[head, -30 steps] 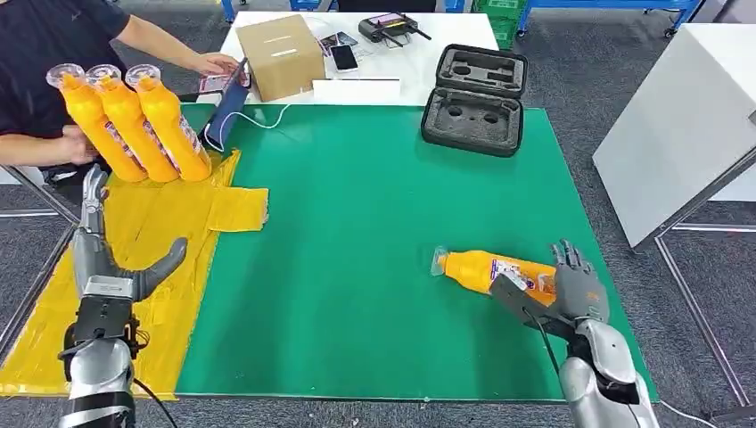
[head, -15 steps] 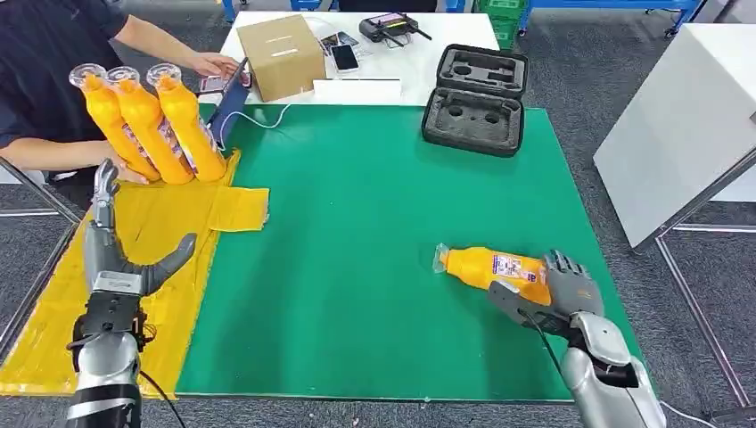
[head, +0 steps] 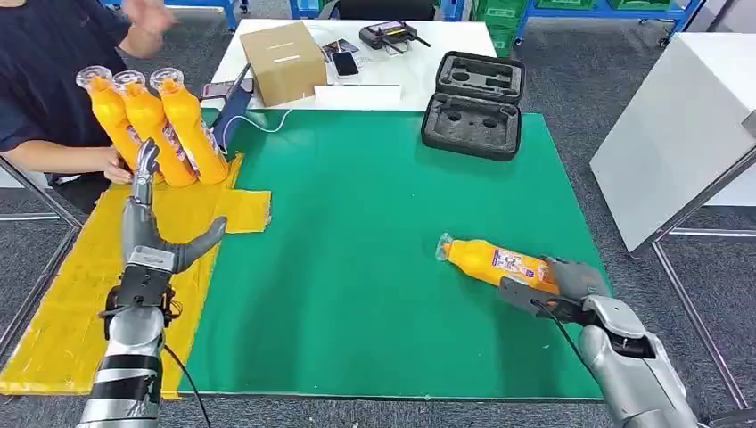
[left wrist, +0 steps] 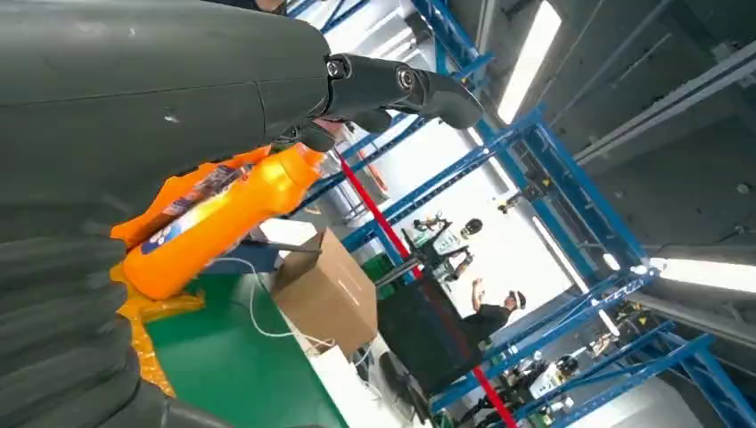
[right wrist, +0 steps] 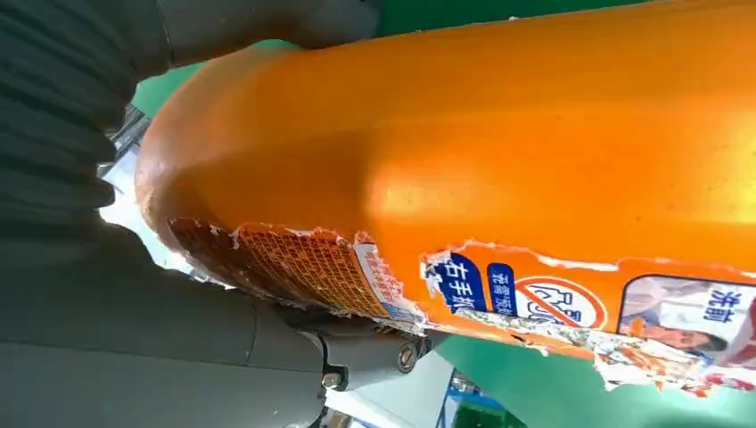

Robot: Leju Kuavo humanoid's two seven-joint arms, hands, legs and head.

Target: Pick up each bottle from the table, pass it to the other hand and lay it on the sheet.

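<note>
Head view, right hand fingers clamped on bottle (lying flat), left hand raised, fingers apart.

Bottle: orange, torn blue-and-white label. Mat: green. Sheet: yellow. Case: black. Box: brown.

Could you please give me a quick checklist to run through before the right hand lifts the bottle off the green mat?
1. Right hand wrapped around the base of the lone bottle: ok.
2. Firmness of that grip: cannot tell.
3. Left hand empty and spread, ready to receive: ok.
4. Green mat between the two hands free of obstacles: ok.
5. Bare space on the yellow sheet for laying the bottle: ok.
6. Person's hand away from the sheet: not ok.
</note>
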